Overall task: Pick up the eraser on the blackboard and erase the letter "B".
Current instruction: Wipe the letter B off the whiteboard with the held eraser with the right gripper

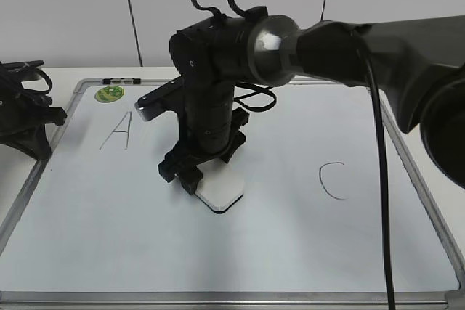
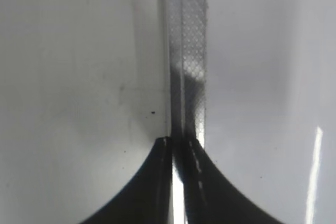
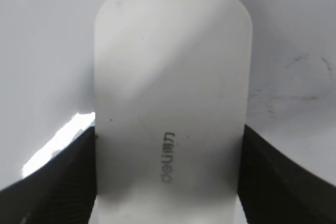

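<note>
The eraser, a white rounded-rectangle block with a dark underside, lies flat near the middle of the blackboard, between the letter "A" at the left and the letter "C" at the right; no letter "B" can be made out, the space between the other two being taken up by the arm and the eraser; faint grey smudges mark the board surface just right of the eraser in the right wrist view; the right gripper reaches down from the dark right arm that enters from the right, its jaws pinching the eraser by its two long sides; in the right wrist view the eraser fills the frame with small grey lettering on top, a dark finger pressed to each long edge; the left gripper shows in its wrist view with jaws pressed together above a silver frame strip; in the exterior view the left gripper rests at the board's left edge, well apart from the eraser; a round green sticker sits at the upper-left corner of the board, above the "A".
</note>
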Robot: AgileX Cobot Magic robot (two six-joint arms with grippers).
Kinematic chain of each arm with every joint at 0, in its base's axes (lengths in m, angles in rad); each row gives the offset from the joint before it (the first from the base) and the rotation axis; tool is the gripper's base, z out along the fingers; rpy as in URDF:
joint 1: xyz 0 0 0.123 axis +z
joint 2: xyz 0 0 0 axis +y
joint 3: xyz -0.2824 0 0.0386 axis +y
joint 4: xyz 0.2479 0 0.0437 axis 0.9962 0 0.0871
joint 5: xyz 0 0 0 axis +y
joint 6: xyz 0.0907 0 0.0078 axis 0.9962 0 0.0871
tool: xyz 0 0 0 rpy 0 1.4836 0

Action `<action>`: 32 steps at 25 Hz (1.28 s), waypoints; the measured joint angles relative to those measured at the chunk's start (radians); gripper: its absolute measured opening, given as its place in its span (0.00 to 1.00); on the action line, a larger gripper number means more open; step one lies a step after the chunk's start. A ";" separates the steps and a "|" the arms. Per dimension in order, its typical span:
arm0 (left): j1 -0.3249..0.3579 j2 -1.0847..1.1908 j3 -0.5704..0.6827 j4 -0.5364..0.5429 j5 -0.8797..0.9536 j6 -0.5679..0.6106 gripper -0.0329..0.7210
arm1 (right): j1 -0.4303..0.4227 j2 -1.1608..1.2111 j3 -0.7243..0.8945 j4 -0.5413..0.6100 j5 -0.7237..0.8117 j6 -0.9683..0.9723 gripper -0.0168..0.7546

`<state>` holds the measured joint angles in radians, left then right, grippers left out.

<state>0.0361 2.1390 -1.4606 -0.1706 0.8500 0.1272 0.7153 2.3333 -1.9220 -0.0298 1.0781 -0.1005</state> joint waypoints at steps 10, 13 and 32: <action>0.000 0.000 0.000 0.000 0.000 0.000 0.08 | -0.009 0.000 0.000 -0.022 -0.006 0.002 0.73; 0.000 0.002 0.000 -0.002 0.000 0.000 0.08 | -0.034 0.000 0.000 -0.022 -0.015 0.011 0.73; 0.000 0.002 -0.002 -0.002 0.000 0.000 0.08 | -0.237 0.022 -0.121 -0.099 0.064 0.043 0.73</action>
<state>0.0361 2.1406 -1.4621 -0.1723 0.8500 0.1272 0.4788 2.3549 -2.0430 -0.1292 1.1417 -0.0578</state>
